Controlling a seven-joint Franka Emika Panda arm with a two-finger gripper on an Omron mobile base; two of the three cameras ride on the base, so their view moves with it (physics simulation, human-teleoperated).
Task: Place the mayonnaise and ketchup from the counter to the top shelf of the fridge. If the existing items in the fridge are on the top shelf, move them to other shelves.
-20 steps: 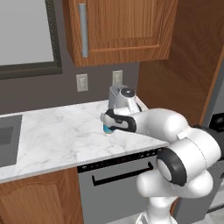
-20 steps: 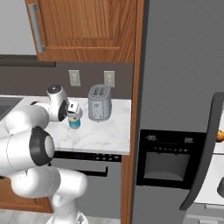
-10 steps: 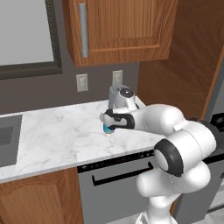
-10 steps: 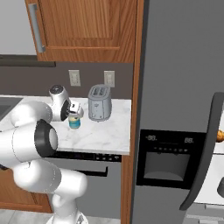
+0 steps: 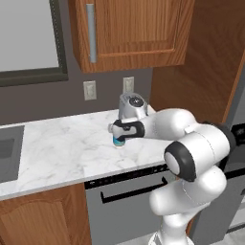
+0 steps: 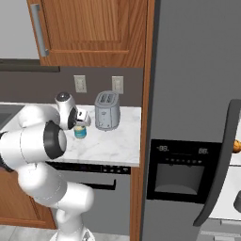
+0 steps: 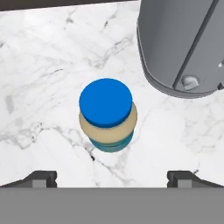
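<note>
Since the earlier frames the arm has changed its pose a little: the elbow and forearm have swung, while the hand stays over the same spot on the counter [image 5: 67, 143] and the jar below it has not shifted.

No brand name or writing can be read anywhere; the jar's label is only a plain band of colour, and the small pale marks on the fridge [image 6: 197, 94] dispenser panel [image 6: 182, 172] look like digits.

The mayonnaise [image 7: 107, 117] is a small squat jar with creamy pale contents. From above, its lid shows bright blue, and a teal-blue band rings the lower part. It stands upright on the white, grey-veined marble, near the grey toaster [image 6: 108, 111], which sits to its right in the right base view. In the hand view the toaster's rounded grey end fills the upper right corner, apart from the jar.

The gripper [image 7: 112, 176] hangs above the jar with its jaws spread wide, the two dark fingertips [image 7: 40, 177] well out to either side and touching nothing. The jar lies between them but further along the view.

A small orange fruit [image 6: 236, 146] shows at the right edge beside the fridge door handle [image 6: 221, 164].
</note>
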